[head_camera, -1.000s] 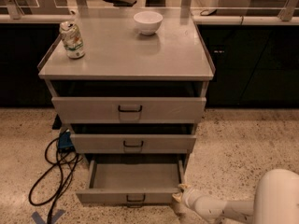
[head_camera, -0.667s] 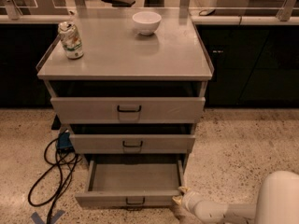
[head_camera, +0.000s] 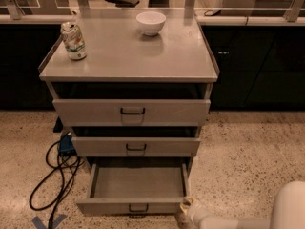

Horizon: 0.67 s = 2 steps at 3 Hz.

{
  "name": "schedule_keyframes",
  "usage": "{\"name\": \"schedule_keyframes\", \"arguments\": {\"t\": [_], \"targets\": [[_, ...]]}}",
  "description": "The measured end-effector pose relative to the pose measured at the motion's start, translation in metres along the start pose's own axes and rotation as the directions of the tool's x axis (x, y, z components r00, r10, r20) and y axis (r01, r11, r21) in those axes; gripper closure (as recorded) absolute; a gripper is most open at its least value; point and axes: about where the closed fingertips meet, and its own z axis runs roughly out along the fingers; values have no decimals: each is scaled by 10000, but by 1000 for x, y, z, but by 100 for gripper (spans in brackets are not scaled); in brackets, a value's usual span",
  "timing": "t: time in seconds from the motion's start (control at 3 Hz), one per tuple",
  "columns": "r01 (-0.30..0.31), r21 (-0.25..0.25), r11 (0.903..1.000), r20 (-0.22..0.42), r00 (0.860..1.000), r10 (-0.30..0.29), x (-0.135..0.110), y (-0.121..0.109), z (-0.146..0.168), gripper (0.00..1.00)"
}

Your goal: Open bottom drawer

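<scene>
The bottom drawer [head_camera: 105, 205] stands pulled out, with the gripper [head_camera: 187, 205] at its right front corner; I cannot tell its grip. Black cable [head_camera: 63, 168] coils on the floor to the left. A soda can [head_camera: 74, 41] and white bowl [head_camera: 150, 23] sit on top.

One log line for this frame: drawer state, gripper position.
bottom drawer: pulled out | gripper: low, at drawer front's right corner | cabinet top: can, white bowl

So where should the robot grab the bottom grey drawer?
By the small dark pull handle centred on the front of the grey metal bottom drawer, coming from the front, since the loop faces outward. The pale gripper sits by its front right corner.
</scene>
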Motion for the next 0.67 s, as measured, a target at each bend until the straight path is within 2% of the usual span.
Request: {"name": "schedule_keyframes", "arguments": {"t": [0.33,0.67], "targets": [[-74,95,9999,-22,10000,75,2,3,-9,100],[-374,478,9982,-117,9992,380,21,18,-33,100]]}}
